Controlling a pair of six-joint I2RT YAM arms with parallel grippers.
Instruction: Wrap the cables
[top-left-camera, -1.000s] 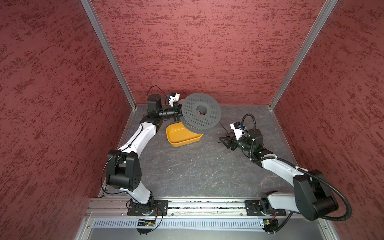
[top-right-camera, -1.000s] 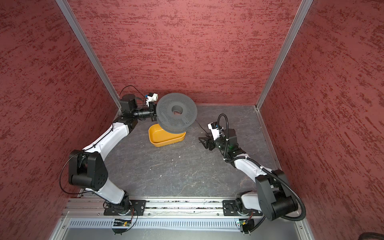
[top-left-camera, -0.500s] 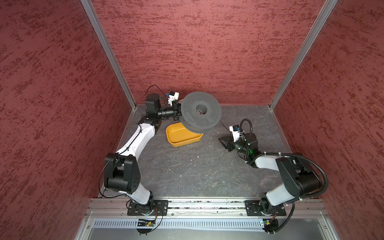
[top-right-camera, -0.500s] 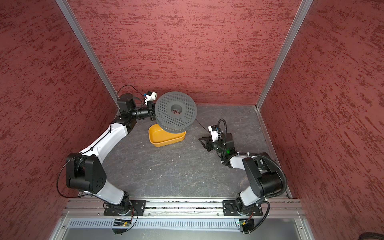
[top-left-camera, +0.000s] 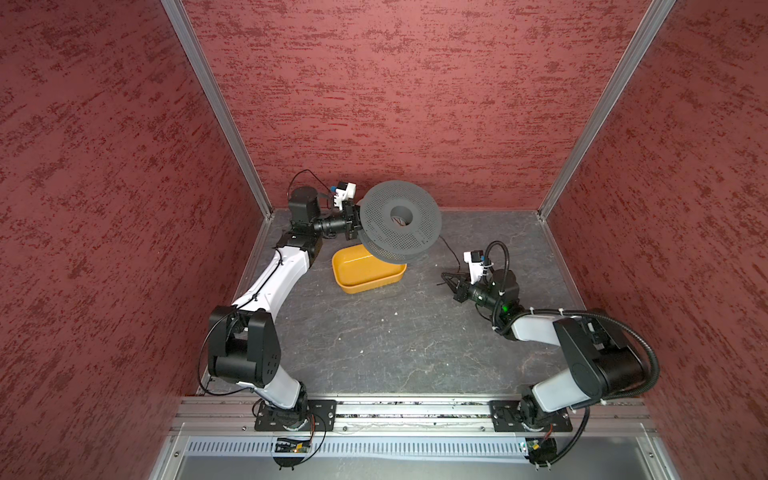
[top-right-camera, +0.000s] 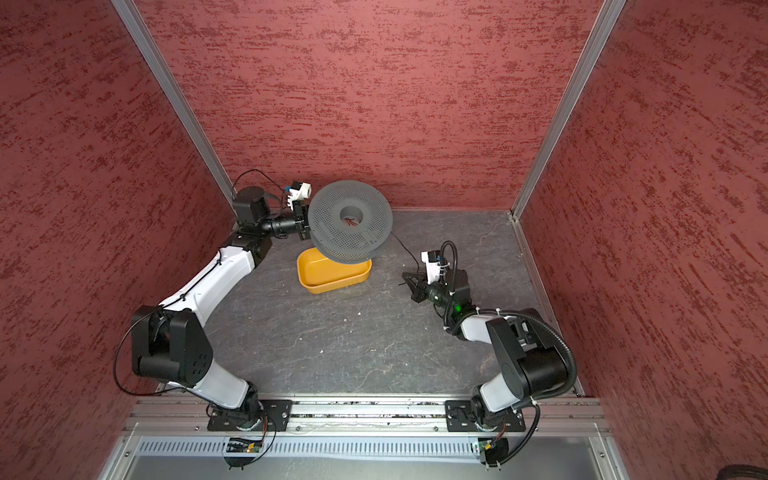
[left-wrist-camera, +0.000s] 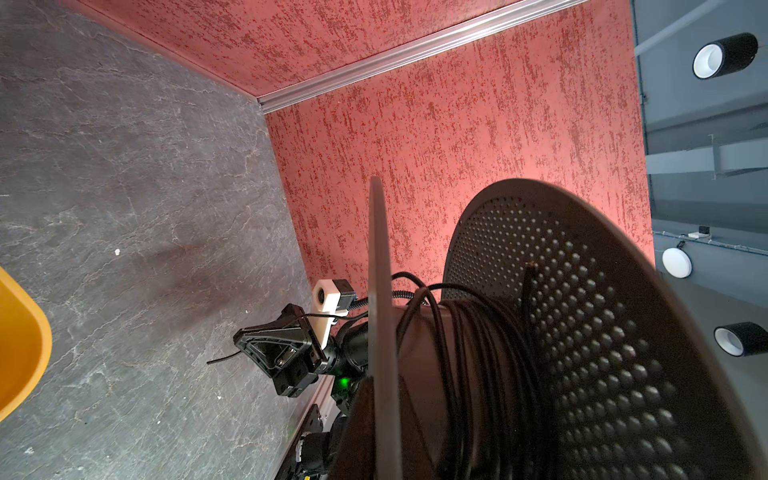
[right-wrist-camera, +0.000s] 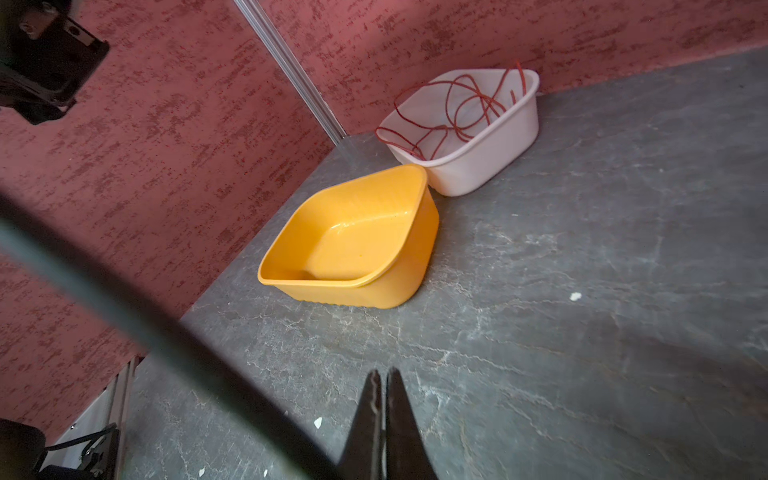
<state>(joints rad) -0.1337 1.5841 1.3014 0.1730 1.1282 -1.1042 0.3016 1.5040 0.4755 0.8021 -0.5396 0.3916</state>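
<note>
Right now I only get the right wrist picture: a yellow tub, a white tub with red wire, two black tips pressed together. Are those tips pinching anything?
Observer: Yes. In the left wrist view a short end of the black cable pokes out beside the shut tips of the right gripper.
Operator: Where does it come from?
Observer: From a grey spool, where most of it is wound.
Operator: Who holds that?
Observer: The left gripper, clamped on its rim, off the table.

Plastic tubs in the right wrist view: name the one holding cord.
The white plastic tub: loose red cord lies tangled inside it. The yellow-orange plastic tub beside it shows none.
</note>
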